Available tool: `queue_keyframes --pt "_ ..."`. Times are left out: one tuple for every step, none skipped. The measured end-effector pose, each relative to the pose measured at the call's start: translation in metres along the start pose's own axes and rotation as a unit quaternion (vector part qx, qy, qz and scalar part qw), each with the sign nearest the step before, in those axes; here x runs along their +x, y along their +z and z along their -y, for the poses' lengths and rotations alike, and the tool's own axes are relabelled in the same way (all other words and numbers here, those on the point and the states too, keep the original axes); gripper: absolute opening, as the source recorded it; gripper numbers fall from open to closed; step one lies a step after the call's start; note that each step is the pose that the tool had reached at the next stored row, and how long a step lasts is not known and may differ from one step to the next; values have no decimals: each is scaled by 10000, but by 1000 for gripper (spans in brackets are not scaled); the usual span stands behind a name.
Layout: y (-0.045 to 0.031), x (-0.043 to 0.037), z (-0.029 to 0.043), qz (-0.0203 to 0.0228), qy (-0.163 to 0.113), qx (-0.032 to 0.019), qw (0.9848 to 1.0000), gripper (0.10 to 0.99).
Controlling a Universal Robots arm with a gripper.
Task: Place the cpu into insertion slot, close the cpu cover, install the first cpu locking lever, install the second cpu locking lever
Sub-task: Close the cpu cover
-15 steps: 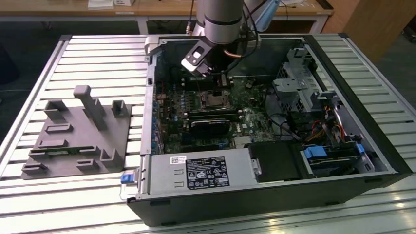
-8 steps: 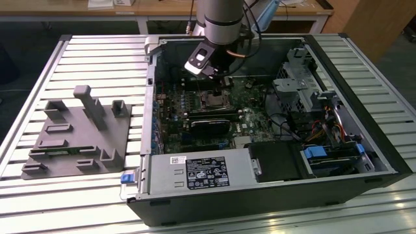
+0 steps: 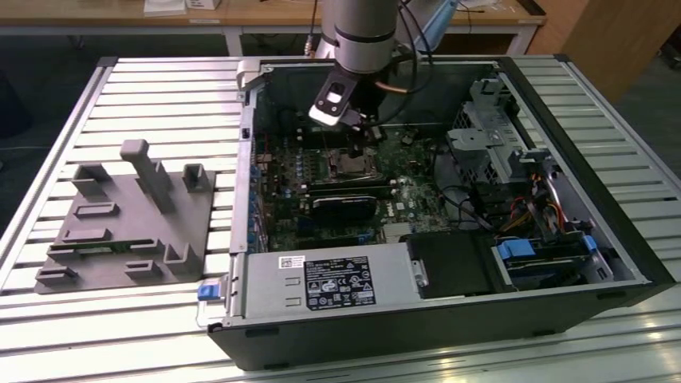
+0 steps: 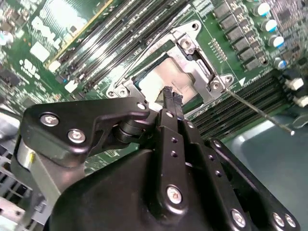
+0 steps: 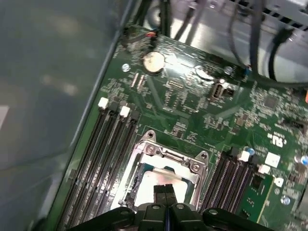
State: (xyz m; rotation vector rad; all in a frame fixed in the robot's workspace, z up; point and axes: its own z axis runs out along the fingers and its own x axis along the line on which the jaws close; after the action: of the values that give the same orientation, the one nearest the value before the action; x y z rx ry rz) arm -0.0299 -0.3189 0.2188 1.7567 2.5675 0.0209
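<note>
My fingers (image 4: 169, 101) are pressed together, empty, just above the cpu (image 4: 156, 79), which lies in the insertion slot (image 4: 126, 87) under the cpu cover (image 4: 195, 67). I judge the locking lever (image 4: 260, 111) beside the slot needs hooking now.

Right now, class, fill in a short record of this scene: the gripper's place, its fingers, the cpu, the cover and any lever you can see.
Gripper: just above the cpu, fingers shut, nothing held
Cpu: lying flat, silver top showing through the cover's window
Cpu cover: appears down, framing the cpu
Locking lever: thin rod sticking out from the cover's corner
Setting: motherboard inside an open computer case
</note>
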Motion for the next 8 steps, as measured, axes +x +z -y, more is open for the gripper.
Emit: queue_keyframes --pt "1 0 0 -2 -180 -2 9998 106" --pt "2 0 0 -4 -360 -4 9994 106" --pt "3 0 0 -5 -458 -5 9990 106" --pt "3 0 0 -6 -548 -5 9985 106" --pt "4 0 0 -7 -637 -7 9980 106" --pt "5 0 0 -8 -727 -8 9974 106" --pt "5 0 0 -7 -817 -7 9967 106" --pt "5 0 1 -6 -906 -7 9959 106"
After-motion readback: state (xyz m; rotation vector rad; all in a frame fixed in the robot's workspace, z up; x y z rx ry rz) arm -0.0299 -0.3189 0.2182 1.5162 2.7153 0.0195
